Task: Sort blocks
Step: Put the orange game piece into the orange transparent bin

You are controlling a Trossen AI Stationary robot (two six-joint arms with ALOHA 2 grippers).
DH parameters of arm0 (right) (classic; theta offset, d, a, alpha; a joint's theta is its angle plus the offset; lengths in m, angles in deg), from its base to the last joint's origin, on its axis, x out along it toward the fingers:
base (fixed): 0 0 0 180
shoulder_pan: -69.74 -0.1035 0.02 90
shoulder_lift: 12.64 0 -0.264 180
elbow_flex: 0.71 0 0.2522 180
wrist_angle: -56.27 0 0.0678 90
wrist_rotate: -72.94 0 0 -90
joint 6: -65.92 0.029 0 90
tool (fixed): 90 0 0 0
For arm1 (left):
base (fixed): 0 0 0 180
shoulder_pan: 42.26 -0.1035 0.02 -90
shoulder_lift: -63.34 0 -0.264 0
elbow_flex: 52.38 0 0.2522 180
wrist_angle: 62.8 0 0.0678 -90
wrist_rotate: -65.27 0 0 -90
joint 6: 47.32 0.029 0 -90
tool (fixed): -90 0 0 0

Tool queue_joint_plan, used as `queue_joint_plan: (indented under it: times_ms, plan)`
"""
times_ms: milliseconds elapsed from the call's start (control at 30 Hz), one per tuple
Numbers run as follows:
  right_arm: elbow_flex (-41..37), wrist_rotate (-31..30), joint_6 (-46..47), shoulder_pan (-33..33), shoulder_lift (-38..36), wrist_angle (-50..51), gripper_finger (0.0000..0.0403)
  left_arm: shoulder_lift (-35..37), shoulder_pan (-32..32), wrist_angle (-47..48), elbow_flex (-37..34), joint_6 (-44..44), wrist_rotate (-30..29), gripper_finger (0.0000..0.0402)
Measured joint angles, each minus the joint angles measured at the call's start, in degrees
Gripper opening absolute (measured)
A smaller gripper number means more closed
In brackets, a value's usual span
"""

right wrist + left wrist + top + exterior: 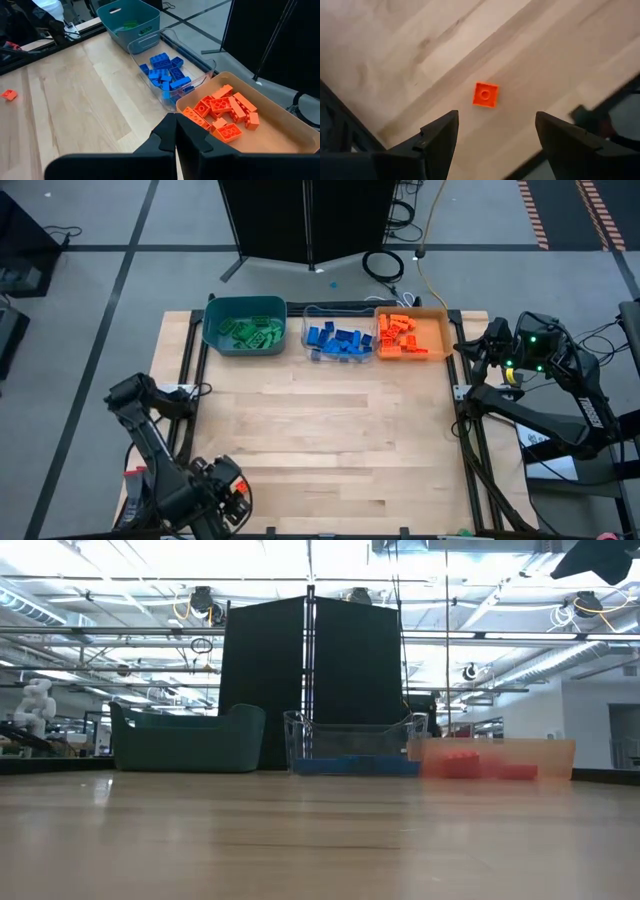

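orange-red, one stray block [485, 94] lies on the wooden table [395, 45] beneath the left gripper [496, 131], fingers spread to straddle it (likely the last); right gripper [175, 136], pressed together, waits beside the orange bin [280, 120]

A robotics lab or workshop: exposed ceiling pipes [120, 632] and ducts run overhead, a black partition screen [310, 680] stands beyond the wooden table [320, 450], cables [385, 265] trail over a grey taped floor [120, 240], far ahead of the right gripper [175, 132].
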Motion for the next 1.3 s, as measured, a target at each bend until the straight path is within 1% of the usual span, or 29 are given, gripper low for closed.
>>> queue_joint_plan:
  times_ms: [200, 367, 467, 567, 667, 833, 1000, 1100, 1300]
  plan:
    - [0.0, 0.0, 0.0, 0.0, 0.0, 0.0, 0.0, 0.0, 0.5, -6.3, -9.6, -0.4, 1.0, 0.0267]
    - [0.0, 0.0, 0.0, 0.0, 0.0, 0.3, 0.0, 0.0, 1.2, -15.6, -16.4, -0.2, 1.0, 0.0267]
    - [0.0, 0.0, -0.1, 0.0, 0.0, 1.1, 0.0, 0.0, 1.8, -21.9, -19.2, 0.3, 1.0, 0.0267]
    - [0.0, 0.0, -0.4, 0.0, 0.0, 2.2, 0.0, 0.0, 2.7, -26.7, -20.2, 3.4, -0.3, 0.0267]
    - [0.0, 0.0, -0.9, 0.0, 0.0, 3.3, 0.0, 0.0, 3.2, -26.2, -20.2, 5.6, -1.9, 0.0267]
    - [0.0, 0.0, -0.9, 0.0, 0.0, 4.5, 0.0, 0.0, 3.1, -22.1, -20.2, 5.6, -3.3, 0.0267]
    - [0.0, 0.0, -1.3, 0.0, 0.0, 4.6, 0.0, 0.0, 2.7, -20.9, -20.2, 5.6, -4.3, 0.0267]
    - [0.0, 0.0, -1.8, 0.0, 0.0, 4.5, 0.0, -0.2, 2.4, -21.0, -20.2, 5.6, -4.2, 0.0267]
    - [0.0, 0.0, -2.8, 0.0, 0.0, 4.5, 0.0, -0.3, 1.2, -20.9, -20.2, 5.7, -1.5, 0.0267]
